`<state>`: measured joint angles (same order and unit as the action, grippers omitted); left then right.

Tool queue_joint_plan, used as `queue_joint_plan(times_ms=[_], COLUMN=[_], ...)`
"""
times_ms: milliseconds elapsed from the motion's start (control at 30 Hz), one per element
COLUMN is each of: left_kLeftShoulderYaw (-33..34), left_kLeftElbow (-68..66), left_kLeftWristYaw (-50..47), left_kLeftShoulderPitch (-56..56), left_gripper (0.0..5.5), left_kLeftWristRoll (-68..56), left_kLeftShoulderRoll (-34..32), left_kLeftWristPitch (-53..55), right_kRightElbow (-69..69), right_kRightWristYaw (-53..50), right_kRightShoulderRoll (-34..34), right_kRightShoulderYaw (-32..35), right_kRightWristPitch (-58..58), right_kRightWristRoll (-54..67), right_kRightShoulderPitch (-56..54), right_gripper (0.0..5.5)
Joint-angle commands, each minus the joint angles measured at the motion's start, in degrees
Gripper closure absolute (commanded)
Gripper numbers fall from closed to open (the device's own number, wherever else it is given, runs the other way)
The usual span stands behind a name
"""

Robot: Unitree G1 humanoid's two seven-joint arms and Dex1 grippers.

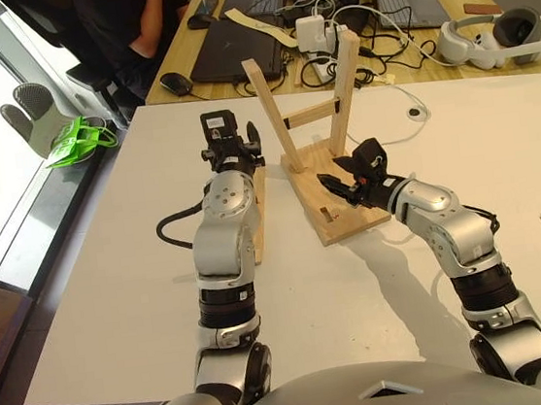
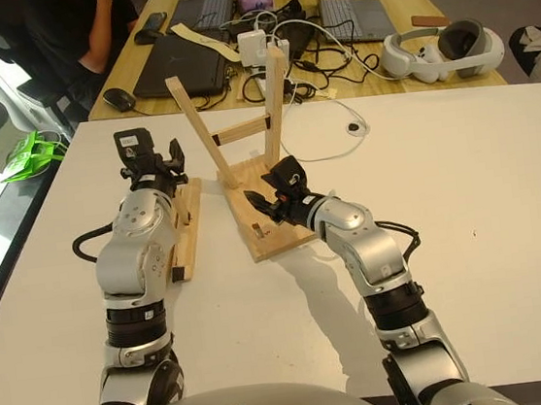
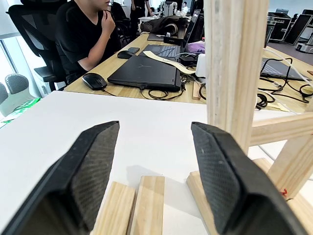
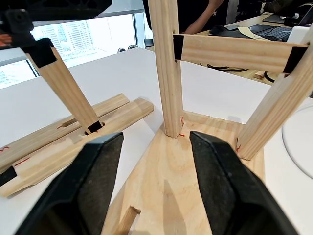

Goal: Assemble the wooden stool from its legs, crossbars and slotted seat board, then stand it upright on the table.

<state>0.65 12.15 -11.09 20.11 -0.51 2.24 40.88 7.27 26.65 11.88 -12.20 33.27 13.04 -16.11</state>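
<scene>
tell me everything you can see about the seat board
The seat board is a pale wooden rectangle lying flat on the white table. Two legs stand set into its far end, joined by a crossbar, with red marks at their bases. A short slot is cut into it near its near end. The open right pincer is just over it; contact is unclear.

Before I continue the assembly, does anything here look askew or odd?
Only half built: the seat board carries two legs joined by one crossbar; the other legs lie flat beside it.
</scene>
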Motion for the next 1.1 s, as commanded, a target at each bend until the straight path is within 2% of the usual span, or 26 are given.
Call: queue_joint_plan(times_ms=[33, 133, 267, 333, 433, 533, 667, 767, 967, 1100], left_kLeftShoulderYaw=[2.19, 5.09, 10.19, 12.69, 13.64, 11.12, 3.56, 2.21, 1.77, 2.96], left_kLeftElbow=[-3.01, 0.69, 8.59, 9.46, 9.23, 8.58, 4.7, 0.81, -0.57, -0.62], left_kLeftWristYaw=[0.72, 1.53, 1.71, 1.55, 1.63, 0.78, -1.28, -1.58, -0.15, 1.1], left_kLeftShoulderPitch=[-1.65, 2.45, 15.4, 23.31, 28.84, 23.55, 7.84, -0.3, -1.09, -1.41], left_gripper=[2.79, 2.79, 2.79, 2.79, 2.79, 2.79, 2.79, 2.79, 2.79, 2.79], left_kLeftWristRoll=[0.18, -1.66, -5.41, -7.1, -8.16, -6.7, -1.59, 0.74, 1.65, 2.38], left_kLeftShoulderRoll=[-1.69, -2.31, -3.7, -5.05, -6.03, -4.61, -3.41, -3.79, -4.14, -6.74], left_kLeftWristPitch=[2.89, 3.65, 7.68, 8.92, 9.8, 10.41, 11.59, 9.73, 7.96, 7.29], right_kRightElbow=[-0.1, 0.09, 0.23, 0.13, 0.01, -0.08, 0.0, -0.01, 0.06, 0.12], right_kRightWristYaw=[-0.19, -0.53, -0.72, -0.8, -0.88, -0.86, -0.56, -0.34, -0.42, -0.47], right_kRightShoulderRoll=[-0.03, -0.3, -0.32, -0.22, -0.21, -0.35, 0.02, 0.28, 0.2, 0.12], right_kRightShoulderYaw=[0.42, 0.51, 0.73, 0.87, 0.91, 0.7, 0.79, 0.87, 0.84, 0.82], right_kRightWristPitch=[0.04, 0.1, 0.15, 0.09, -0.05, -0.1, 0.07, 0.14, 0.18, 0.27], right_kRightWristRoll=[-0.33, -0.32, -0.2, -0.2, -0.22, -0.3, -0.23, -0.2, -0.28, -0.26], right_kRightShoulderPitch=[-0.81, -0.64, -0.48, -0.45, -0.43, -0.54, -0.69, -0.65, -0.52, -0.52], right_gripper=[2.99, 2.99, 2.99, 2.99, 2.99, 2.99, 2.99, 2.99, 2.99, 2.99])
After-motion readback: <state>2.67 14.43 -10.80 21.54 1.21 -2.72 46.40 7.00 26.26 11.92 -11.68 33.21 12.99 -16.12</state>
